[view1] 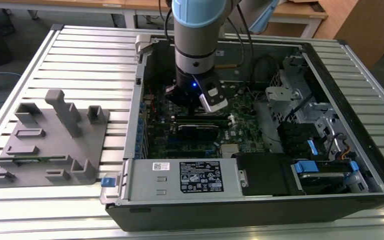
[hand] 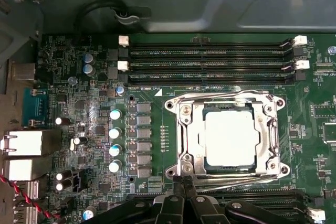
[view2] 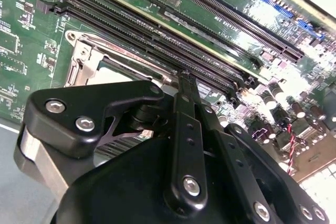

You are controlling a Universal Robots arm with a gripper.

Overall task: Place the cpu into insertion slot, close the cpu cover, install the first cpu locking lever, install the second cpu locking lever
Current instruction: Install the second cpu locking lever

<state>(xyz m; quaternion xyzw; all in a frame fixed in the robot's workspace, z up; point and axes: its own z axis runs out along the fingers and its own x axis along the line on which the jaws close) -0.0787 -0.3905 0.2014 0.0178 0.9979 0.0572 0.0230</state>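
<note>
The cpu [hand: 231, 139] lies in the insertion slot [hand: 278, 170], its pale metal top showing through the cut-out of the cpu cover [hand: 186, 140], which lies flat over it. Thin wire locking levers run along two sides of the socket, one [hand: 226, 95] by the memory slots and one [hand: 236, 183] on the gripper's side. My gripper [hand: 182, 180] is shut, with its fingertips at that nearer lever by a socket corner. Whether they pinch the wire I cannot tell. The second wrist view shows the gripper [view2: 185, 77] just beside the socket [view2: 84, 59]. In the exterior view the gripper [view1: 192, 112] reaches down into the case.
Long black memory slots [hand: 210, 61] run beside the socket, and a row of capacitors [hand: 115, 132] stands on its other side. The open computer case [view1: 145, 55] has a power supply [view1: 192, 177] at its near wall. A grey fixture [view1: 52, 145] sits on the slatted table at the exterior view's left.
</note>
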